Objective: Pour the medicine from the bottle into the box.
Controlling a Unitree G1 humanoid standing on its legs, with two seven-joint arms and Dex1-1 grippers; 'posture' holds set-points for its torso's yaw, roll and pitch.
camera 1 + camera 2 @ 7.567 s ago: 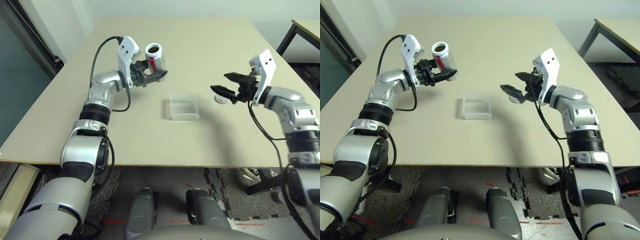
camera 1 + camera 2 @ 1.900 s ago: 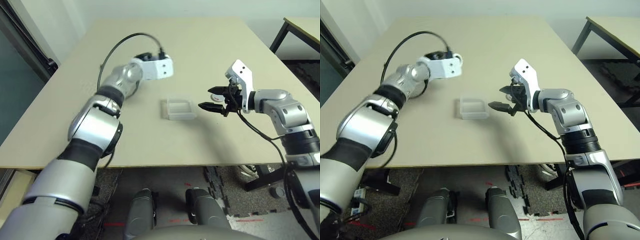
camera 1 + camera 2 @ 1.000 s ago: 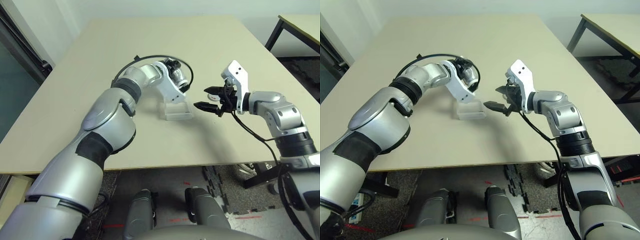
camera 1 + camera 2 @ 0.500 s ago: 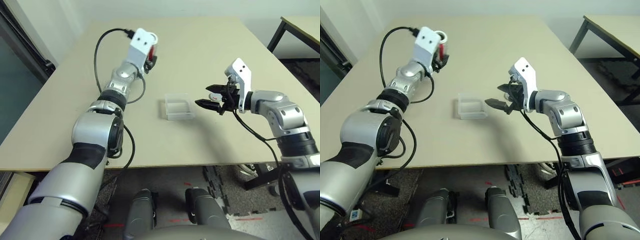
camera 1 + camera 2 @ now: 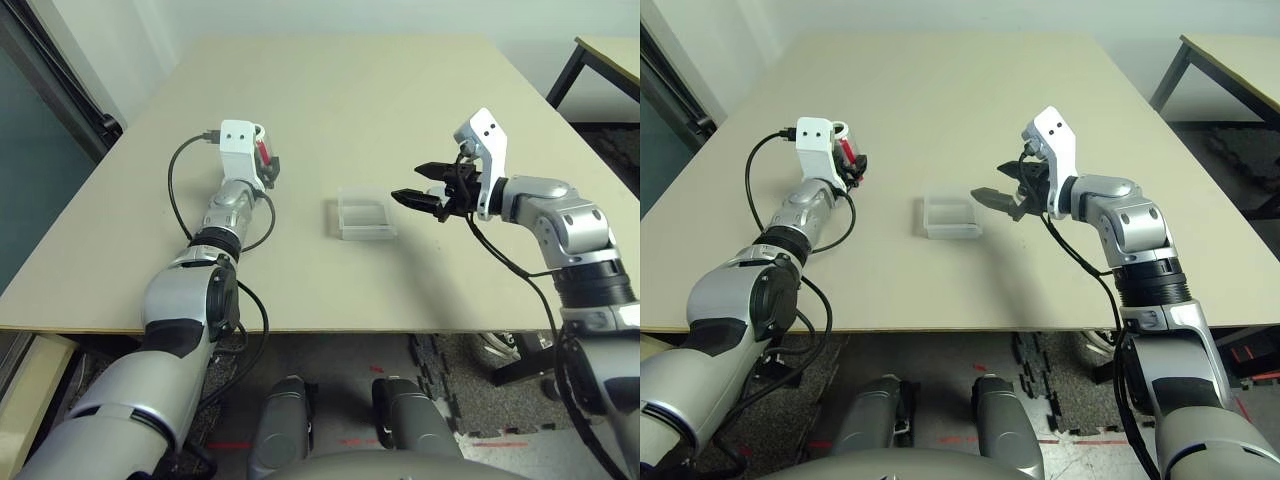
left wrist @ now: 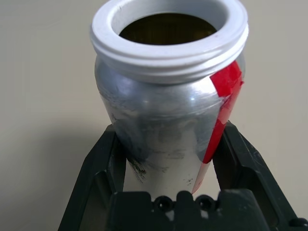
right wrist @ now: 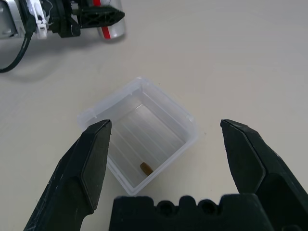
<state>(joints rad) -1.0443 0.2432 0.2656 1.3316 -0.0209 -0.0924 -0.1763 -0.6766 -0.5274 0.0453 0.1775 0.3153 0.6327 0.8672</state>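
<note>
Bottle [image 6: 168,96] stood upright in the left gripper [image 5: 268,165], its two black fingers [image 6: 96,168] clamped against opposite sides of the silver body below the shoulder. The wrist view showed the white threaded neck uncapped and the mouth open, with a dark interior whose contents could not be made out; a red stripe ran down one side of the body. In the head views the bottle was at the left of the table [image 5: 400,90], well apart from the box [image 5: 365,216], and its base seemed at or just above the tabletop; contact could not be confirmed.

The box, a shallow clear plastic tray with rounded corners, lay flat near the middle of the table, between the two arms. The right wrist view showed one small brown piece [image 7: 145,168] lying on the box floor near one wall, the rest of the floor being bare ribbed plastic.

The right gripper [image 5: 415,183] hovered just to the right of the box, above the table, pointing toward the robot's left and slightly downward. Its two black fingers [image 7: 86,163] were spread wide and held nothing; in its own wrist view they framed the box from either side without touching it.

A black cable looped from the left wrist camera housing down along the silver forearm [image 5: 230,215]. A second table [image 5: 610,50] stood at the far right edge of the scene.
</note>
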